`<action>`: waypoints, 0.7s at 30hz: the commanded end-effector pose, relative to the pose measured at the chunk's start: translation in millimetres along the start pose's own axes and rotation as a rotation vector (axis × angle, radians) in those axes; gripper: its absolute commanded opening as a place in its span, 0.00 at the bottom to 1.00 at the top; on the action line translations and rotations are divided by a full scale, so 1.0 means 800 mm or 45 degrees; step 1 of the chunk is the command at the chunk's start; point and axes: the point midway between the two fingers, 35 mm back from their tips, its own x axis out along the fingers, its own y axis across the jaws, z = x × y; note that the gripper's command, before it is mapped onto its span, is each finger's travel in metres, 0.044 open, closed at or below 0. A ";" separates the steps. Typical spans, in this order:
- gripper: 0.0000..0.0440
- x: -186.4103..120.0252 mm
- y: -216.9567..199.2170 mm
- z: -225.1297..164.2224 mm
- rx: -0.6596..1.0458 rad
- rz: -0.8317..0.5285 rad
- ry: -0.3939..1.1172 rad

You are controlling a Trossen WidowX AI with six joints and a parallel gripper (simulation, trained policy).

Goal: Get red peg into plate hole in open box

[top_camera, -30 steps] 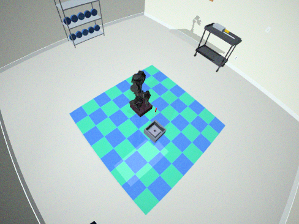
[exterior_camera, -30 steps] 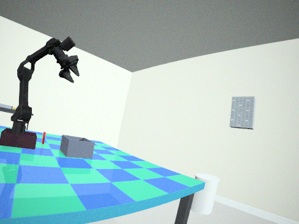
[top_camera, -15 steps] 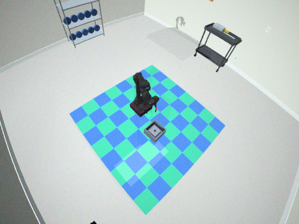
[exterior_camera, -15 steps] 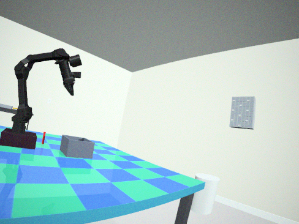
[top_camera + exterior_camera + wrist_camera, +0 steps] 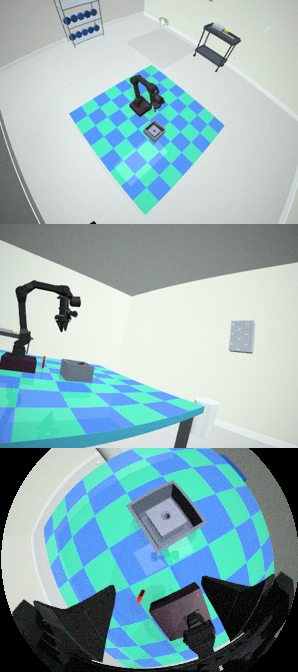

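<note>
Exterior view, showing at the left of the frame a black arm [image 5: 136,89] [image 5: 22,313] [image 5: 200,637] rising from a dark red base [image 5: 140,114] [image 5: 29,365] [image 5: 167,630] and bending over toward the right. Ending in a downward-pointing hand [image 5: 155,109] [image 5: 63,331] [image 5: 160,586], holding nothing, with fingers standing apart, high above the checkered bench [image 5: 146,174] [image 5: 122,410] [image 5: 120,523]. Showing, too, the red peg [image 5: 155,110] [image 5: 43,362] [image 5: 140,596] standing upright on the bench at lower left, between the base and the open gray box [image 5: 148,136] [image 5: 77,372] [image 5: 180,539]. In the top view, appearing mostly hidden beneath the hand near the center of the frame, with only a speck of red showing. Lying just below center there, the box, exposing a pale plate [image 5: 151,132] [image 5: 159,523] with a dark central hole [image 5: 154,130] [image 5: 166,516]. In the wrist view, showing at upper center the same box and unfilled hole; below center, between the widely parted fingers in the picture, but well apart from both, the peg.
</note>
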 end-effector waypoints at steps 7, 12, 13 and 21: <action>1.00 0.047 0.024 -0.049 0.140 -0.162 0.140; 1.00 0.071 0.034 -0.075 0.199 -0.252 0.176; 1.00 0.075 0.036 -0.080 0.209 -0.270 0.181; 1.00 0.115 0.045 -0.117 0.297 -0.397 0.194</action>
